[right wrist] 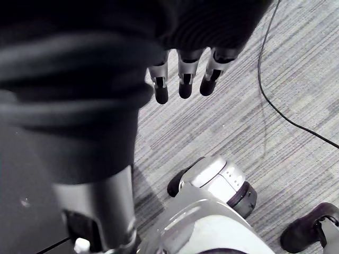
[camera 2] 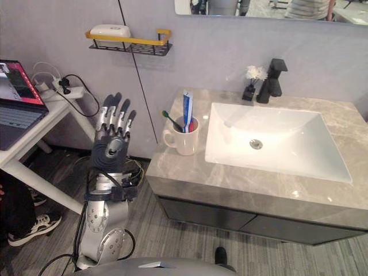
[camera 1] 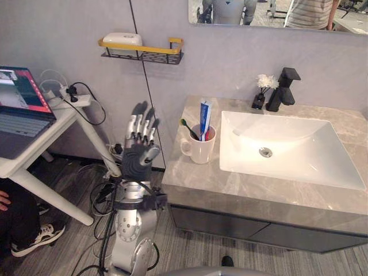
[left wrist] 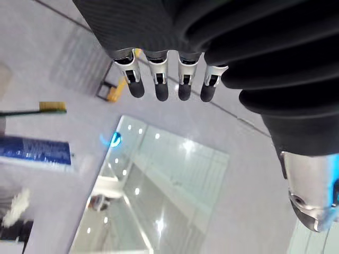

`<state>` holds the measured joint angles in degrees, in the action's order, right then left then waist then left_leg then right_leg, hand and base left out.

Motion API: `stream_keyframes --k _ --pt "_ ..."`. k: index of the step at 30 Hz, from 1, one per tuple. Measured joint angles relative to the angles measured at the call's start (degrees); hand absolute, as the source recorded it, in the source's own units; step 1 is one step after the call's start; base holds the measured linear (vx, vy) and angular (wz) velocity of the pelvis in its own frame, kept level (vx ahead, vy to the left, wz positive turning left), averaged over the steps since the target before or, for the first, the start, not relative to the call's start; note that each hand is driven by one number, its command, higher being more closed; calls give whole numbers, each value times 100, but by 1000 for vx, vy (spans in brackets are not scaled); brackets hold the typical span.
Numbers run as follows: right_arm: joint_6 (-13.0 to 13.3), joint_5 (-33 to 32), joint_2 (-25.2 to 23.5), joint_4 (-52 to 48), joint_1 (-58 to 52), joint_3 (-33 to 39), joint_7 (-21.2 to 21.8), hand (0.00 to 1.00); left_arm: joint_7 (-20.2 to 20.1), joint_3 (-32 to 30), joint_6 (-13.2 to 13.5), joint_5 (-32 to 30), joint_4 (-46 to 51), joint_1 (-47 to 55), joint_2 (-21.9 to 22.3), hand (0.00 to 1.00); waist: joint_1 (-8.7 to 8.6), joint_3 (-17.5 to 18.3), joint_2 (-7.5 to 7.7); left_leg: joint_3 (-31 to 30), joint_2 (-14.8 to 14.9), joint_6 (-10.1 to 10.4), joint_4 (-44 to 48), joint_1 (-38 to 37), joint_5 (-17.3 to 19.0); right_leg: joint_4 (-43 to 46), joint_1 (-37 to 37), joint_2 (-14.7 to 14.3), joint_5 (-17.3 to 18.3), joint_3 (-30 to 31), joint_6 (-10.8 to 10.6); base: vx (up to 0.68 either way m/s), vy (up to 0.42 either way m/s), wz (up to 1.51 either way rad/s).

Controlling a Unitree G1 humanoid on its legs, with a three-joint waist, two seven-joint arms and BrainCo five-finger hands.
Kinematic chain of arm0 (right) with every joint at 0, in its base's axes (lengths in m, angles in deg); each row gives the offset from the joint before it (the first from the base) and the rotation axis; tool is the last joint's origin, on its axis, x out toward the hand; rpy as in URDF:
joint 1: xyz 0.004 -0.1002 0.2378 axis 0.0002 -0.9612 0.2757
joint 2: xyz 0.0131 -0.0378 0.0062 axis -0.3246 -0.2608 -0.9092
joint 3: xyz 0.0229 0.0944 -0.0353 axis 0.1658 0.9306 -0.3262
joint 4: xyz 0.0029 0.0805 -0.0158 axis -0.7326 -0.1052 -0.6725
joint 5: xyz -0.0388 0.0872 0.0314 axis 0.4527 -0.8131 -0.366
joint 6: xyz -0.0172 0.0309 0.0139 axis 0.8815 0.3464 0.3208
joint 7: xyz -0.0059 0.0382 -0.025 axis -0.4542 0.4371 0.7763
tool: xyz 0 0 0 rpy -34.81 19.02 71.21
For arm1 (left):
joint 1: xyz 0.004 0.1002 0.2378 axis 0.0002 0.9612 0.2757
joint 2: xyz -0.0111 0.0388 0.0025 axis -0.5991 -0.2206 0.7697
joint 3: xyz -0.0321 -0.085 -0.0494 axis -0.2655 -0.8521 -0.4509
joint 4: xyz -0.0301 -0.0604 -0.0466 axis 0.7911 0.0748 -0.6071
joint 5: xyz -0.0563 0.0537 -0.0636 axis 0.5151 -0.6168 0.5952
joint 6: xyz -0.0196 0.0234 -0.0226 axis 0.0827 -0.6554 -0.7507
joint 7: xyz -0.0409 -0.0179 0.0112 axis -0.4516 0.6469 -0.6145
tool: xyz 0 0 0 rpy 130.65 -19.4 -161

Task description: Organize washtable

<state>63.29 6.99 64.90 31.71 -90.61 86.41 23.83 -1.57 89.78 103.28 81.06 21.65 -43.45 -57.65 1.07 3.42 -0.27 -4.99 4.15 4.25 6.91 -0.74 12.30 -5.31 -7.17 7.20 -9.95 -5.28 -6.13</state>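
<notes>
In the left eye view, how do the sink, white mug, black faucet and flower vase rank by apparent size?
1. sink, clearly largest.
2. white mug and black faucet look alike; the faucet stands farther back, so unranked.
3. flower vase, smallest.

On the countertop (camera 1: 195, 184), mug (camera 1: 198, 150) with toothbrush (camera 1: 188, 129) stands left of sink (camera 1: 287, 132) — faucet (camera 1: 284, 89) behind.

No legible writing
Print on the toothpaste tube (camera 1: 204, 115) in the mug (camera 1: 198, 150) and on the laptop screen (camera 1: 17, 91) is too small to make out.
</notes>
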Motion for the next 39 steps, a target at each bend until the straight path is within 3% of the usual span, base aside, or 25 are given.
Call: stream_keyframes --k 17,20,36,39 --pt "2 -2 74 161 123 -8 -2 0 -426 1319 -378 239 -895 -551 -276 100 -139 -18 73 2 -8 0 51 6 2 -2 11 5 -4 21 -1 0 0 0" --pt "1 -1 81 159 192 -8 -4 0 -481 1378 -377 231 -1285 -636 -420 100 -233 -61 32 14 0 5 24 -66 5 -42 59 -5 -2 28 -1 0 1 -1" --pt "1 0 127 140 280 -33 -4 0 -360 1452 -603 -63 -2639 -968 -581 100 -267 -245 -61 128 79 3 -262 -353 9 -44 128 -88 71 116 10 40 -1 -4" --pt "3 0 126 95 316 -20 -2 0 -318 1200 -606 -117 -2693 -1000 -599 100 -374 -253 -68 144 97 3 -274 -385 9 -44 128 -96 83 119 4 52 0 -4"
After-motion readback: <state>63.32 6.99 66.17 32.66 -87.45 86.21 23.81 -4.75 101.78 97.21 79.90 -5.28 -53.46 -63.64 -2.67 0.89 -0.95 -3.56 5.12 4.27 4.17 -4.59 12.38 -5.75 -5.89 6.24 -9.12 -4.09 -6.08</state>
